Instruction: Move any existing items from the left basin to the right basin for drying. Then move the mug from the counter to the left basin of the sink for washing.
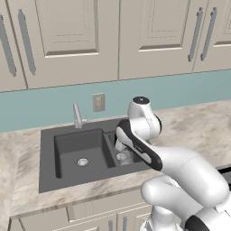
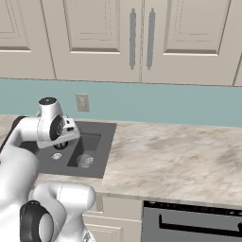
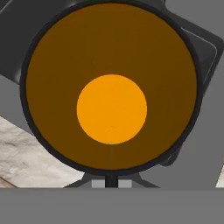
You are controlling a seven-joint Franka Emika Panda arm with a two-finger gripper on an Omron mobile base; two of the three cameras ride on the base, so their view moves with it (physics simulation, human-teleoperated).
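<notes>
Hand view: mug (image 3: 111, 87) orange inside | base views: tumbler (image 1: 122, 157) in right basin (image 1: 129, 163)

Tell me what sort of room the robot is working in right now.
A simulated home kitchen, by the look of it: a dark grey double-basin sink with a thin silver faucet set in a beige marble-patterned worktop, under cream panelled wall cabinets.

sink (image 1: 47, 158): set in the table (image 2: 179, 160)
glass tumbler (image 1: 122, 157): in the right basin (image 2: 87, 146)
mug (image 3: 111, 87): at the end effector (image 3: 111, 181), above the sink
</notes>
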